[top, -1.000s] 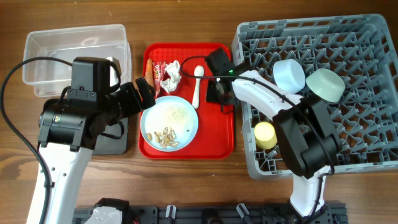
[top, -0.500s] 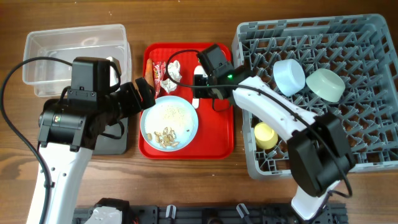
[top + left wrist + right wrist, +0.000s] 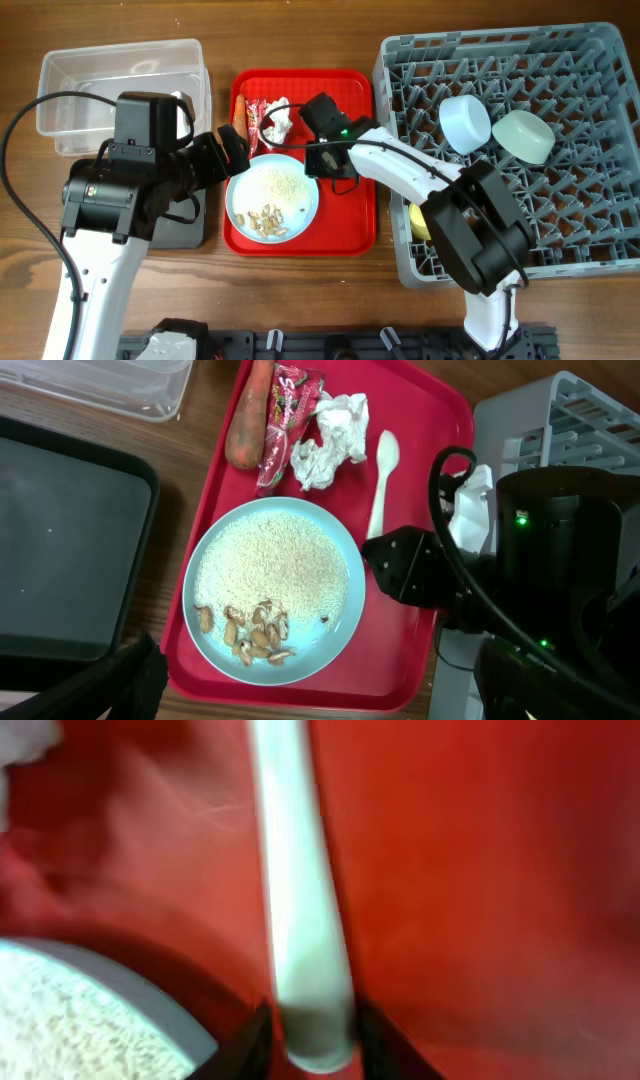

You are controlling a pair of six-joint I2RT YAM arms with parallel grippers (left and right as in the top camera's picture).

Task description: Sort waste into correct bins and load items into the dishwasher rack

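My right gripper (image 3: 328,168) (image 3: 312,1030) is low over the red serving tray, open, its fingers straddling the handle of the white spoon (image 3: 295,920) (image 3: 383,470). The pale blue plate (image 3: 272,197) (image 3: 272,590) holds rice (image 3: 270,565) and brownish scraps (image 3: 250,632). The carrot (image 3: 250,425), wrapper (image 3: 285,420) and tissue (image 3: 328,435) lie at the tray's back. My left gripper (image 3: 235,150) (image 3: 320,695) is open and empty above the plate's left side. The light blue bowl (image 3: 465,122), mint-green bowl (image 3: 523,135) and yellow cup (image 3: 425,215) sit in the rack (image 3: 560,60).
The clear tub (image 3: 120,75) stands at the back left. The black tray (image 3: 185,228) (image 3: 60,550) lies in front of it, mostly under my left arm. The red serving tray (image 3: 350,220) sits between these bins and the rack.
My right gripper has moved left from the tray's right edge onto the spoon and now covers it in the overhead view. The left arm has not moved.
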